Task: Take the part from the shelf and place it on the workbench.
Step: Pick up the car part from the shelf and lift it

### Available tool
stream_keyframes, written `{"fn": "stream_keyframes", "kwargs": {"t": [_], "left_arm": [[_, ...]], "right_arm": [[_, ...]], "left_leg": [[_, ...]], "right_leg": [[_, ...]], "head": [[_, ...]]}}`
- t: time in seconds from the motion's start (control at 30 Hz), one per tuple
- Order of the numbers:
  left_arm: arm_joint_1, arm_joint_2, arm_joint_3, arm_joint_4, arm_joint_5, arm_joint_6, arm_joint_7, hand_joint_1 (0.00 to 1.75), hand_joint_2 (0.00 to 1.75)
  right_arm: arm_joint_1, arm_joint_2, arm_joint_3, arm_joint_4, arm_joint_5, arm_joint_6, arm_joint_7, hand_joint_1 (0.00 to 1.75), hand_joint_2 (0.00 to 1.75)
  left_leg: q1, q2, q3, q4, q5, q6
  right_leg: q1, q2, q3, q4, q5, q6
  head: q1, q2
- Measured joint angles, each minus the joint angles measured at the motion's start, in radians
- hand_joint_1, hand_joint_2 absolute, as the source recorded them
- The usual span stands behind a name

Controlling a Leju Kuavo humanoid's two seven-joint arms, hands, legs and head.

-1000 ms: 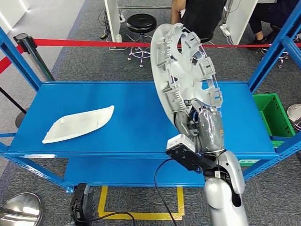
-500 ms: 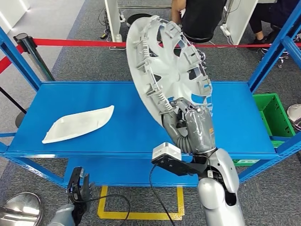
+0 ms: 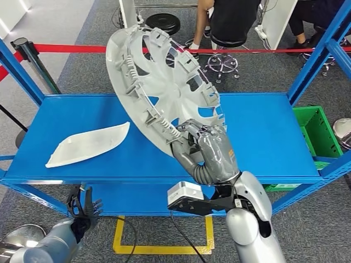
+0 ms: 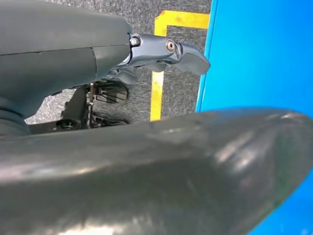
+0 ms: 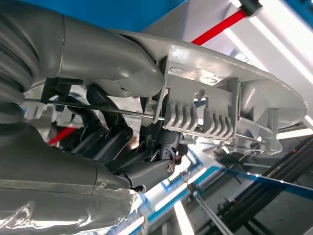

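Blue shelf deck ahead, wheel cover up in my right hand and swinging left.

Blue racking point(image 3: 265, 131) spreads in front of me, its deck carrying a white curved panel point(image 3: 86, 145) at the left, a green crate point(image 3: 318, 131) off its right end, a red barrier tape point(image 3: 74, 49) and seated people on stools beyond, grey carpet all round. My right hand point(image 3: 209, 150) is clamped on the lower rim of the wheel cover point(image 3: 159, 90), and over the last second the part has travelled from right of centre to left of centre and tipped flatter, clear above the deck and touching nothing else. My left hand point(image 3: 83, 208) has come into sight low at the near left, fingers spread, holding nothing. I judge the lift off the shelf done; carrying the part to the workbench is what remains.
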Motion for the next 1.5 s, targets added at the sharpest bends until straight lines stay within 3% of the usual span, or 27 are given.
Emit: {"fn": "stream_keyframes", "kwargs": {"t": [0.17,0.6,0.73,1.3,1.5], "left_arm": [[-0.001,0.02,0.017,0.012,0.009,-0.001,-0.02,0.0,0.0],[-0.005,0.029,0.025,0.024,0.009,0.003,-0.028,0.0,0.0],[-0.005,0.031,0.027,0.024,0.001,0.013,-0.029,0.0,1.75],[-0.025,0.038,0.02,0.027,-0.069,0.058,-0.004,0.0,1.75],[-0.028,0.039,0.019,0.028,-0.058,0.055,-0.006,0.0,1.75]], "right_arm": [[0.001,0.0,-0.002,-0.006,-0.062,0.015,0.004,1.75,1.75],[0.014,-0.002,-0.005,-0.004,-0.071,0.018,0.004,1.75,1.75],[0.013,-0.002,-0.005,-0.003,-0.071,0.019,0.004,1.75,1.75],[0.0,-0.002,0.035,0.014,-0.061,0.025,0.001,1.75,1.75],[-0.004,-0.002,0.039,0.018,-0.064,0.036,0.004,1.75,1.75]], "left_leg": [[0.002,0.0,-0.009,0.001,0.002,-0.002],[0.003,0.0,-0.019,0.001,0.008,-0.005],[0.003,0.0,-0.02,0.001,0.009,-0.004],[0.002,-0.001,-0.028,0.005,0.013,-0.003],[0.002,-0.001,-0.032,0.014,0.01,0.003]], "right_leg": [[0.002,0.0,-0.009,0.0,0.003,-0.001],[0.003,0.0,-0.018,0.0,0.009,-0.004],[0.003,0.0,-0.018,0.0,0.01,-0.004],[0.002,-0.004,-0.023,-0.001,0.015,-0.002],[0.001,-0.002,-0.023,-0.001,0.017,0.003]], "head": [[0.0,0.0],[0.0,0.0],[0.0,0.0],[0.0,0.0],[0.0,0.0]]}}
